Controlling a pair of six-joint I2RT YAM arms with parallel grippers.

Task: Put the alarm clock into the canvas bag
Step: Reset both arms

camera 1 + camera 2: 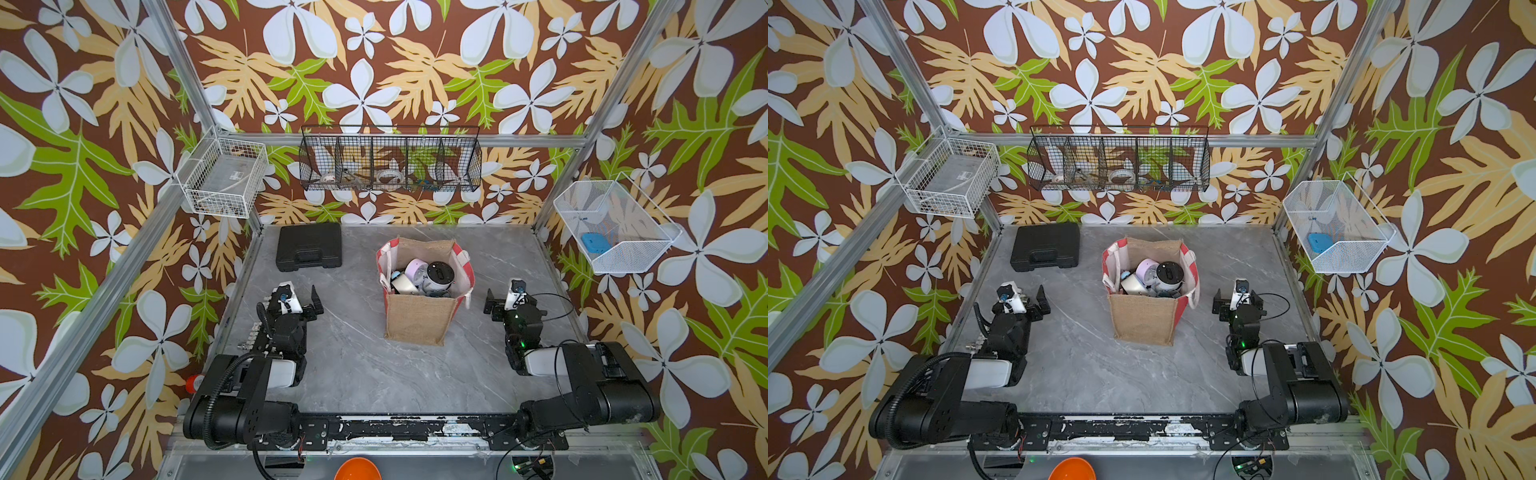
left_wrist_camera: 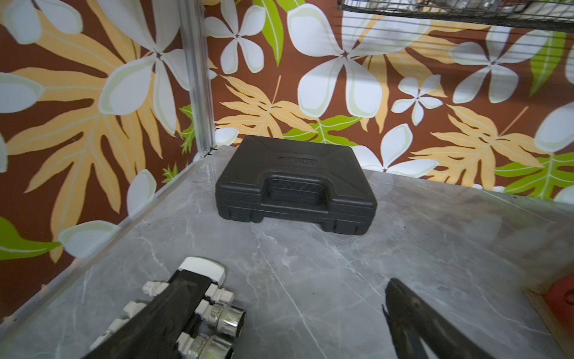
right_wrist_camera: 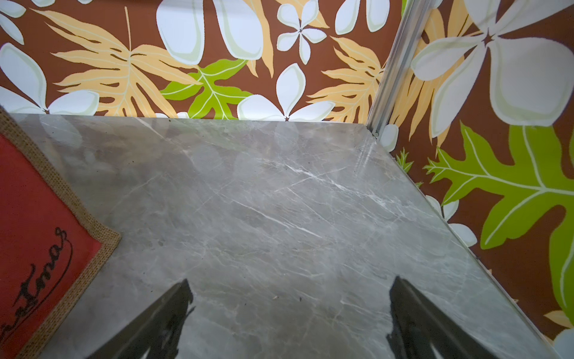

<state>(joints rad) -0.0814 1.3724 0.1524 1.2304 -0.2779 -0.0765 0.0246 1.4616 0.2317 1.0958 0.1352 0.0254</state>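
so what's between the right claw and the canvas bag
Nothing but bare grey marble tabletop lies between the right claw, which is open and empty, and the canvas bag. This shows in both top views and the right wrist view.

1. A flat black case (image 2: 295,183) lies shut on the grey marble table (image 2: 435,264), straight ahead of the left jaws.
2. Chrome sockets (image 2: 217,323) on white clips sit beneath one of the left jaws.

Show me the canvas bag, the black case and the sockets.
Canvas bag (image 1: 419,320): in a top view, burlap side nearest the robot.
Black case (image 2: 295,169): left wrist view, middle of the lid.
Sockets (image 2: 226,315): left wrist view, one of the two chrome barrels.
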